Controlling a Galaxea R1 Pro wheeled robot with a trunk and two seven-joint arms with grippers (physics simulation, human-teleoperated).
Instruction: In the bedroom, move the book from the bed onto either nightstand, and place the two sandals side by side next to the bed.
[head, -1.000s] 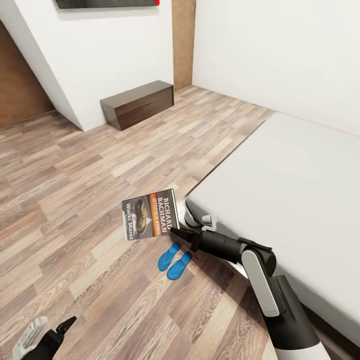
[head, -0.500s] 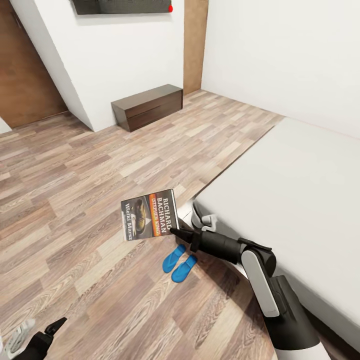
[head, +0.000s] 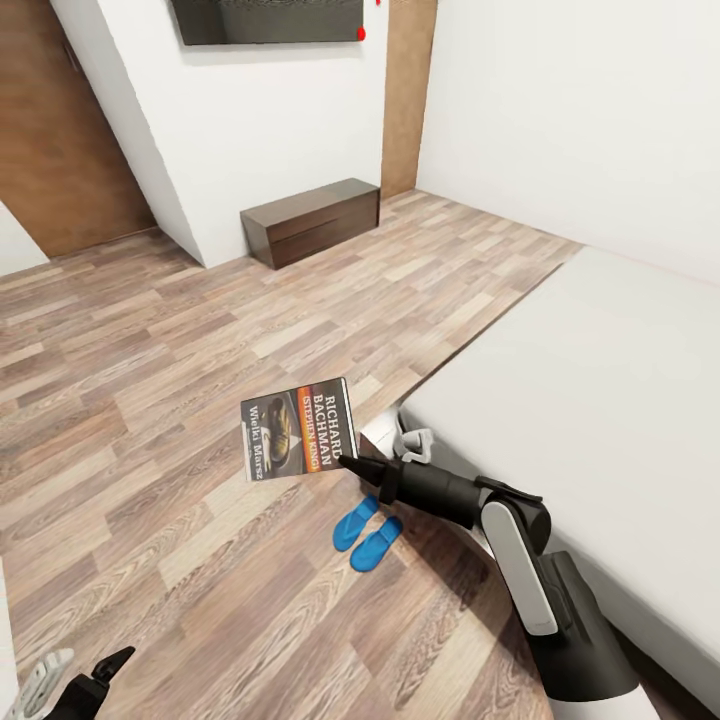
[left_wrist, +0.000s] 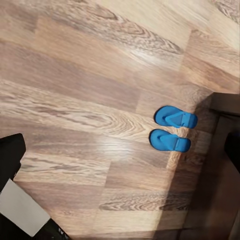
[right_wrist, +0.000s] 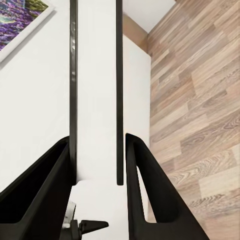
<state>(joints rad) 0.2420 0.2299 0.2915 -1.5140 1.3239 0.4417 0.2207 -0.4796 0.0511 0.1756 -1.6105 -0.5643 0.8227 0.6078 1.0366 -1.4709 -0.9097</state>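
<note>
at the bed's corner, right gripper (head: 345, 462) is clamped on the book (head: 298, 429) by one lower corner, holding it up over the floor (head: 150, 400) with the cover facing the head camera. in the right wrist view the book (right_wrist: 95, 90) shows edge-on as a thick white slab between two dark cover lines, seated between the black fingers (right_wrist: 142, 180).

book: thick hardcover, judged light, covers likely slick and stiff. a corner pinch gives it leverage to swing or slip; a hold nearer the spine or mid-edge would be steadier. worth setting it down flat, not dropping it.

sandals (head: 366, 533): both on the floor just beside the bed (head: 600, 400) corner, side by side and touching or nearly so, below the held book. in the left wrist view the sandals (left_wrist: 172, 129) lie parallel next to the dark bed frame. that half of the task looks done, as a guess.

left gripper (head: 75, 680) is low at the head view's bottom-left corner; cannot tell if its jaws are parted or closed.

low dark cabinet (head: 312, 221) with drawers stands against the far white wall, well apart from the bed. cannot tell if it is a nightstand. dark frame on the wall above it.

book is off the bed, not yet placed.
</note>
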